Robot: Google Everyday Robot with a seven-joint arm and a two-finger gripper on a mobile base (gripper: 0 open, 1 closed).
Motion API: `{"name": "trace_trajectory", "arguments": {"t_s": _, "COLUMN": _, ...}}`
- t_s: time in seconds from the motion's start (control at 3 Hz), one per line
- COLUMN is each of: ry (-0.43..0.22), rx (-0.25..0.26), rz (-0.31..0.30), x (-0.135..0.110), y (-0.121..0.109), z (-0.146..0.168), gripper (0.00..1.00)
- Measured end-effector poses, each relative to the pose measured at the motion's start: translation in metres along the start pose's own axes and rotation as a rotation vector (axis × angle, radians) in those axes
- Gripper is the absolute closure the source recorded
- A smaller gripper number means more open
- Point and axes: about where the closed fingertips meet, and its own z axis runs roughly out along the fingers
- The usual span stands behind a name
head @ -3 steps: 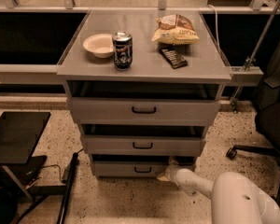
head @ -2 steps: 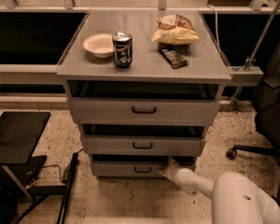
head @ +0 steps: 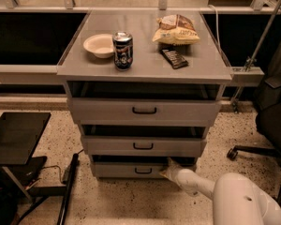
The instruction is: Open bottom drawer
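Note:
The bottom drawer [head: 126, 170] is the lowest grey front of three, with a small black bar handle [head: 143, 171] at its centre. It stands slightly out from the cabinet, with a dark gap above it. My gripper [head: 167, 171] is at the right end of the drawer front, just right of the handle, at the end of my white arm [head: 201, 186] that comes from the lower right. The middle drawer [head: 143, 146] and top drawer [head: 144, 110] also stand a little out.
On the cabinet top [head: 145, 64] are a white bowl [head: 99, 45], a dark can [head: 122, 50], a chip bag [head: 176, 30] and a dark bar [head: 173, 58]. A black stand [head: 16, 139] is at the left, a chair base [head: 253, 151] at the right.
The gripper stays at the right end of the bottom drawer front; little else has visibly changed.

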Motion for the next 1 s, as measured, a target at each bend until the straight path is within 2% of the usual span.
{"name": "trace_trajectory", "arguments": {"t_s": 0.33, "ry": 0.000, "rx": 0.000, "rz": 0.000, "x": -0.0031, "y": -0.0028, "z": -0.0036, "gripper": 1.00}}
{"name": "trace_trajectory", "arguments": {"t_s": 1.0, "ry": 0.000, "rx": 0.000, "rz": 0.000, "x": -0.0047, "y": -0.0065, "z": -0.0084, "gripper": 1.00}}
